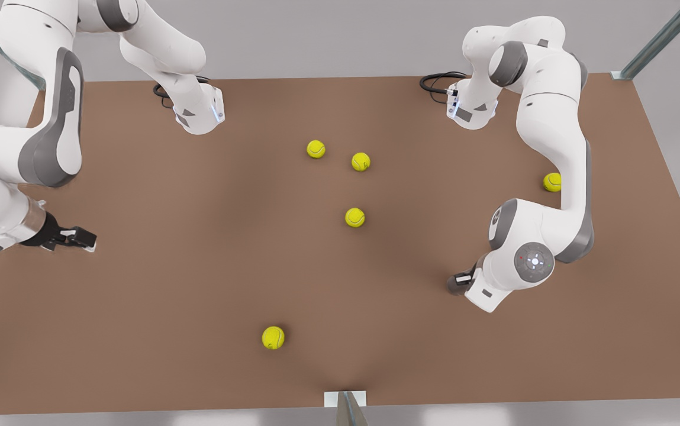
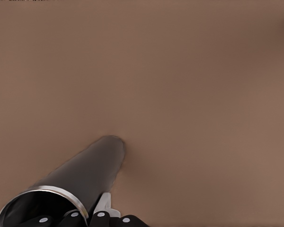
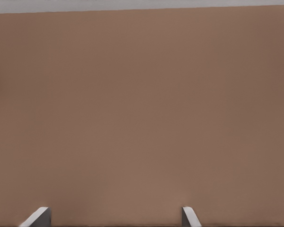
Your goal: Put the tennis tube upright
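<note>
High front camera, two low wrist cameras.
Front is looking down across the brown table (image 1: 197, 266); both wrists are facing it closely.

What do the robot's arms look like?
Chunky white segments with grey joint patches and black cables at their bases. The right gripper is black with pale fingertips; the left gripper black with white dots. One arm has a round button pad.

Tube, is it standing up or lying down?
Standing, roughly: the tube rests end-down on the table, rim up in the left gripper. The right gripper waits.
</note>
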Robot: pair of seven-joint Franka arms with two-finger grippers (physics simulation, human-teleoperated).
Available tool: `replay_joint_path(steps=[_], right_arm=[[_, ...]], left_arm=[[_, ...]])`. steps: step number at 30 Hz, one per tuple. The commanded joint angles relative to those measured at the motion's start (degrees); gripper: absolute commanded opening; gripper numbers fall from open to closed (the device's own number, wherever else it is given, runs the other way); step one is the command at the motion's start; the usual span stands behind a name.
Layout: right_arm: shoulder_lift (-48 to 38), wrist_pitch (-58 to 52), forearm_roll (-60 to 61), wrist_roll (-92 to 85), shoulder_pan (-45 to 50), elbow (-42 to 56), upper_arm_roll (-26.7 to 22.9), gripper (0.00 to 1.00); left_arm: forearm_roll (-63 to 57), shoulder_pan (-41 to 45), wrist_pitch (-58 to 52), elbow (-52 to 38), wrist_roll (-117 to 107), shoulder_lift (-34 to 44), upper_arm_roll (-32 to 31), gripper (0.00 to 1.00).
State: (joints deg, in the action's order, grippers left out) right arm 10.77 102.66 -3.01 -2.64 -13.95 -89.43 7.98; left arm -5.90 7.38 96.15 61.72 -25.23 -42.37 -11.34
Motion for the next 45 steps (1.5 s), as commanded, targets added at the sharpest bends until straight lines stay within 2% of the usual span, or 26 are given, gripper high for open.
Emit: replay_joint_path(steps=[1, 2, 4, 5, 34, 41, 45], right_arm=[[-0.84, -0.09, 0.02, 0.0, 0.07, -0.57, -0.07, 1.0], [-1.72, -0.61, 0.02, -0.09, -0.02, -1.1, -0.07, 1.0], [-1.9, -0.88, 0.11, -0.09, -0.02, -1.19, -0.07, 1.0], [-1.72, -0.97, 0.02, -0.18, 0.07, -0.93, -0.07, 1.0], [-0.49, -0.88, 0.11, -0.09, 0.33, -0.22, -0.16, 1.0], [-0.4, -0.97, 0.11, -0.09, 0.24, -0.05, -0.16, 1.0], [-0.4, -0.88, 0.11, -0.09, 0.33, -0.05, -0.16, 1.0]], left_arm=[[0.36, 0.0, 0.0, -0.02, 0.0, 0.01, 0.0, 0.33], [0.36, 0.0, 0.0, 0.06, 0.0, 0.01, 0.0, 0.43], [0.36, 0.0, 0.0, 0.07, 0.27, 0.01, 0.0, 0.72], [0.36, 0.0, 0.0, 0.07, 0.44, 0.01, 0.0, 0.99], [0.98, 0.18, -2.37, -0.2, -0.7, 1.33, -1.32, 0.99], [1.06, 0.09, -8.7, -2.66, -0.61, 4.49, -3.08, 0.99], [0.89, -1.14, -13.7, -3.1, 4.48, 9.85, -2.64, 0.99]])
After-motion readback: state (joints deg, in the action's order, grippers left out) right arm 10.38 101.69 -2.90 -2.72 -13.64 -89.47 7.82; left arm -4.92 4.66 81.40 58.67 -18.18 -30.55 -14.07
